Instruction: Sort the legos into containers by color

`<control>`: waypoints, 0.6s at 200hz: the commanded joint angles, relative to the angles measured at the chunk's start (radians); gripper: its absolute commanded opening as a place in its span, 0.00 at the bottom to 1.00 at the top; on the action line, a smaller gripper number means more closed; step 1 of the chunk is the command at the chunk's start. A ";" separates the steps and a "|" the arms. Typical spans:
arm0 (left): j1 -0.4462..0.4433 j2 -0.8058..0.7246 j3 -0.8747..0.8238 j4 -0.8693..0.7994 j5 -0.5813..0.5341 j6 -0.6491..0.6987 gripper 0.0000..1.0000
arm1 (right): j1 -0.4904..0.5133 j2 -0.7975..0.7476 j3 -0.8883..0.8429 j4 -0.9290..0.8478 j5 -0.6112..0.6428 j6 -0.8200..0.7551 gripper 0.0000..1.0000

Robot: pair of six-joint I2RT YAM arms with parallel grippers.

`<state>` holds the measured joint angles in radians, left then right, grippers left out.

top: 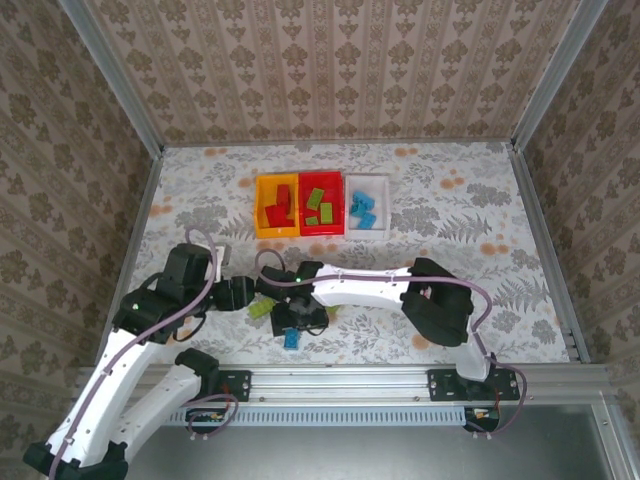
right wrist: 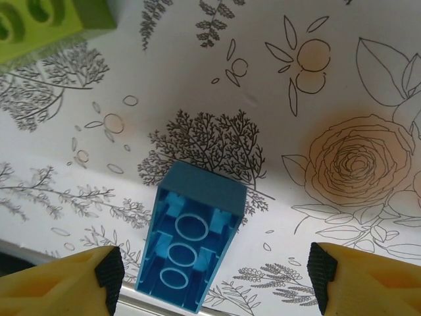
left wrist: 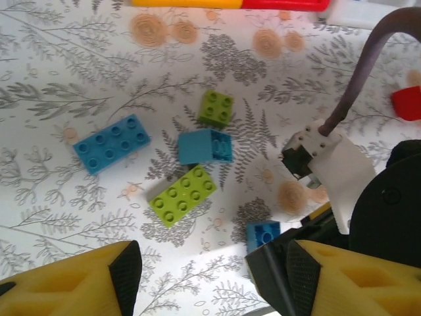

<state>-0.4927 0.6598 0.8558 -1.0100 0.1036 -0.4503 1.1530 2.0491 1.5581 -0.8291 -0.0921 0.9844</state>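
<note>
Left hand [left wrist: 210, 276] and right hand [right wrist: 216, 266] spread wide, low centre of the worktop [top: 450, 200].
I see a blue brick [right wrist: 194, 230] lying between the right fingers [right wrist: 66, 280], untouched, hollow underside toward the lens; a long green brick [left wrist: 183, 195] sits mid-frame ahead of the left, nothing gripped. From above, yellow bin [top: 259, 205], red bin [top: 342, 205] and white bin [top: 368, 178] stand in a row at upper centre, holding red, green and blue bricks.

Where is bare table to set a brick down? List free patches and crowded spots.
Free: the floral-cloth table between the white plastic bin and the right wall; also the strip left of the yellow-orange plastic bin. Crowded: near centre, where the left gripper and right gripper hang over loose lime and blue studded bricks.
</note>
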 commanded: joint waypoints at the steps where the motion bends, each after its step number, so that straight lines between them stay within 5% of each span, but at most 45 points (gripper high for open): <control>1: -0.014 -0.028 -0.011 0.007 0.048 -0.008 0.66 | 0.006 0.059 0.091 -0.121 0.006 0.023 0.78; 78: -0.020 -0.055 0.019 -0.042 0.014 -0.020 0.66 | 0.002 0.155 0.160 -0.107 -0.029 0.006 0.71; 120: -0.020 -0.051 0.047 -0.167 0.023 -0.069 0.65 | -0.005 0.166 0.141 -0.084 -0.035 0.030 0.53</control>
<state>-0.5056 0.6170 0.8677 -1.0904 0.0849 -0.4770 1.1500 2.1929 1.6882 -0.9310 -0.1123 0.9958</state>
